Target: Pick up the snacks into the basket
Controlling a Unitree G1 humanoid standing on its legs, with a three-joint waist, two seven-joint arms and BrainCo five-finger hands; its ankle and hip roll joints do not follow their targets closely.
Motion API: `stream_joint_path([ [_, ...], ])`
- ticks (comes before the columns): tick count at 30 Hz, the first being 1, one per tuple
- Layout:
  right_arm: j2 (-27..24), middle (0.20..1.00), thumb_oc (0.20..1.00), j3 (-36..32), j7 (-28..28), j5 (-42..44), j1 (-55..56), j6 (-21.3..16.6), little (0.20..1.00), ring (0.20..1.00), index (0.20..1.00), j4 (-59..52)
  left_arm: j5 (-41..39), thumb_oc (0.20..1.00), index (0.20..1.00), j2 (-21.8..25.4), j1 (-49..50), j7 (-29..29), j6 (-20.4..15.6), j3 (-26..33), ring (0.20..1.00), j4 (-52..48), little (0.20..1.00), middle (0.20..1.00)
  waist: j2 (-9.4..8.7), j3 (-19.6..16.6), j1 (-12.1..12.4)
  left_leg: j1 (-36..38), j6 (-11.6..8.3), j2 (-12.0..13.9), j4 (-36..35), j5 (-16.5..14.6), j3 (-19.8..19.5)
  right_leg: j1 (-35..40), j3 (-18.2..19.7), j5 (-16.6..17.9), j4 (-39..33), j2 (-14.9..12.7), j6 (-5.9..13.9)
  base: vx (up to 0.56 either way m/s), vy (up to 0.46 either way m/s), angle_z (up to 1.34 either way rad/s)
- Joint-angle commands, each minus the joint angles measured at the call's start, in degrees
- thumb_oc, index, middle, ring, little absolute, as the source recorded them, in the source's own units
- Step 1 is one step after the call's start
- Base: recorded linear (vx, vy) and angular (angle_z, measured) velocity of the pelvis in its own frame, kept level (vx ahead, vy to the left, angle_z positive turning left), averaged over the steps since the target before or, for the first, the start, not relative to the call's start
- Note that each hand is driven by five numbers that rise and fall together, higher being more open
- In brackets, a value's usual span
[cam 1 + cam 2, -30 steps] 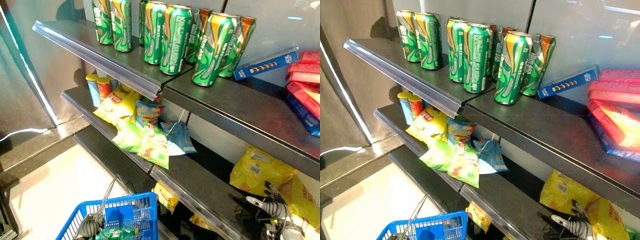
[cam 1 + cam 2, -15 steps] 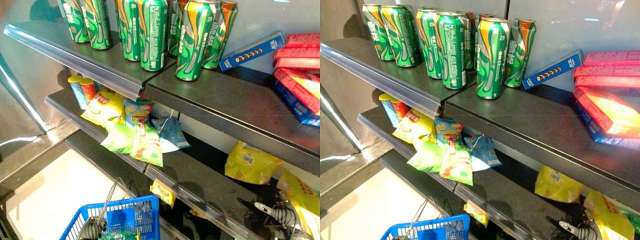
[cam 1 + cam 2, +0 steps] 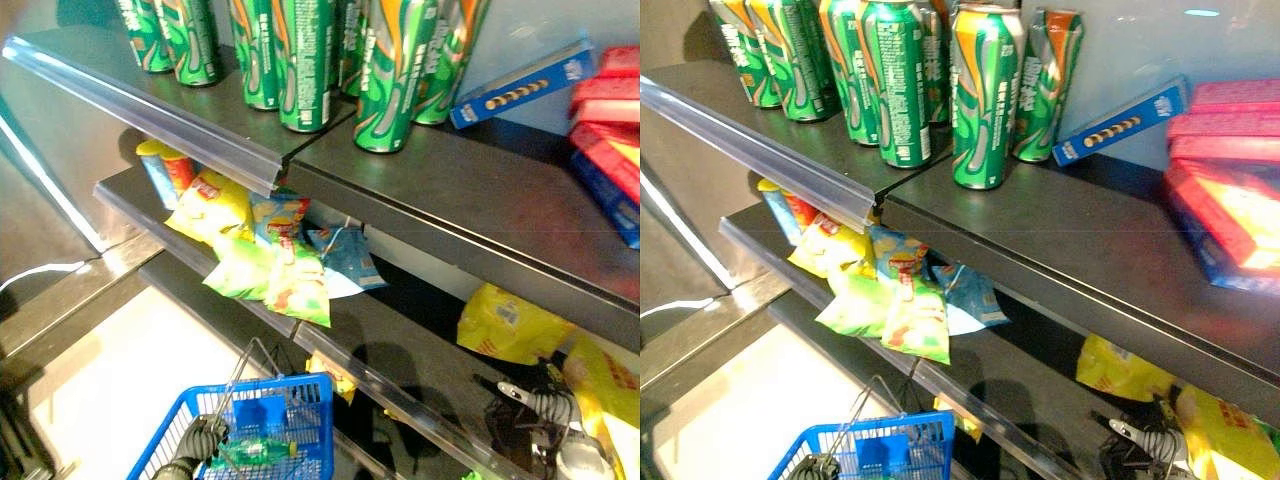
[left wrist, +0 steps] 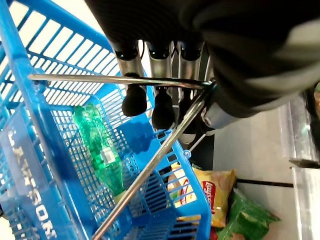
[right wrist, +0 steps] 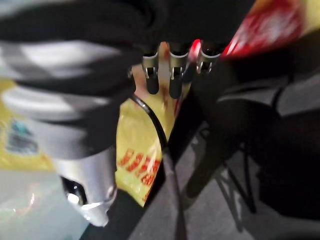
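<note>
The blue basket (image 3: 290, 415) is gripped by its wire handle in the curled left hand (image 4: 150, 95), while the straight-fingered right hand (image 5: 170, 75) is seen just beside a yellow snack bag (image 5: 132, 150).

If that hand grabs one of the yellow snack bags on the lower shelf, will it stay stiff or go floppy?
Probably floppy: the yellow bag lies slumped and creased on the lower shelf. It looks puffy, so likely light for its size. Its glossy film may be slippery for the right hand beside it.
</note>
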Motion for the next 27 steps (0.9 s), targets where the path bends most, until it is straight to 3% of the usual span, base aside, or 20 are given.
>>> stream_joint_path([
  [1,-6.0,1.0,1.0,-1.6,-4.4,4.6,-7.9,-2.3,1.0,1.0,1.0,5.7,-3.4,0.2,0.2,5.0,-4.5,-0.3,-7.0,0.6,0.2,-5.9,0.2,0.2,-1.8,-1.5,2.1,1.2,2.17,-2.9,8.5,-9.7,-3.2,-3.3,-0.4,-2.6,8.5,-1.5,5.05,0.01,-0.021,0.38],
  [6,-12.5,1.0,1.0,-0.8,-6.2,9.4,-16.5,-2.2,1.0,1.0,1.0,17.0,-5.4,0.2,0.2,6.2,-6.6,-0.6,-7.1,-2.3,0.2,-6.0,0.2,0.2,-1.31,-0.8,3.9,-0.2,2.08,-3.5,9.0,-9.5,-5.2,-3.1,-1.9,-2.7,8.2,-2.1,4.91,0.01,-0.022,0.28],
  [11,-14.6,1.0,1.0,-0.1,-7.1,12.0,-20.9,-2.3,1.0,1.0,1.0,21.6,-6.0,0.2,0.2,6.6,-7.6,-0.4,-7.1,-3.8,0.2,-5.8,0.2,0.2,-0.9,0.2,5.0,-1.6,2.0,-4.0,9.3,-9.0,-6.5,-3.6,-2.7,-2.6,8.2,-2.5,4.88,-0.02,-0.006,0.14],
  [12,-14.5,0.868,0.868,0.2,-7.1,12.3,-21.3,-2.5,0.868,0.868,0.868,21.0,-5.9,0.2,0.2,6.6,-7.6,-0.3,-7.1,-3.9,0.2,-5.8,0.2,0.2,-0.84,0.3,5.1,-1.8,1.99,-4.0,9.3,-8.9,-6.5,-3.7,-2.8,-2.6,8.2,-2.5,4.86,-0.02,0.002,0.09],
  [13,-14.5,0.536,0.536,0.5,-7.3,12.5,-21.9,-2.5,0.536,0.536,0.536,21.3,-5.9,0.2,0.2,6.6,-7.6,-0.2,-7.1,-4.0,0.2,-5.8,0.2,0.2,-0.81,0.4,5.3,-1.9,2.01,-4.0,9.3,-8.9,-6.7,-3.8,-2.9,-2.6,8.2,-2.5,4.84,-0.01,-0.001,0.07],
  [14,-14.5,0.451,0.451,0.6,-7.5,12.7,-22.3,-2.6,0.451,0.451,0.451,21.7,-6.0,0.2,0.2,6.6,-7.5,-0.1,-7.2,-4.0,0.2,-5.8,0.2,0.2,-0.77,0.5,5.5,-2.0,2.01,-4.1,9.2,-8.8,-6.8,-3.8,-3.0,-2.6,8.2,-2.6,4.81,-0.01,0.0,0.05],
  [16,-13.9,0.2,0.2,1.1,-8.0,13.1,-23.4,-2.8,0.2,0.2,0.2,21.6,-5.7,0.2,0.2,6.7,-7.4,-0.1,-7.2,-4.2,0.2,-5.9,0.2,0.2,-0.71,0.6,5.7,-2.1,2.04,-4.1,9.2,-8.8,-7.0,-3.7,-3.1,-2.7,8.2,-2.6,4.8,0.0,0.0,0.02],
  [27,-10.0,0.2,0.2,3.2,-7.2,9.6,-21.1,-2.6,0.2,0.2,0.2,13.7,-5.3,0.2,0.2,6.5,-6.8,0.3,-7.3,-2.6,0.2,-6.4,0.2,0.2,-0.84,1.5,5.9,-2.4,2.01,-4.5,9.3,-8.4,-7.3,-3.4,-3.7,-2.2,7.8,-3.2,4.71,-0.02,0.005,0.01],
])
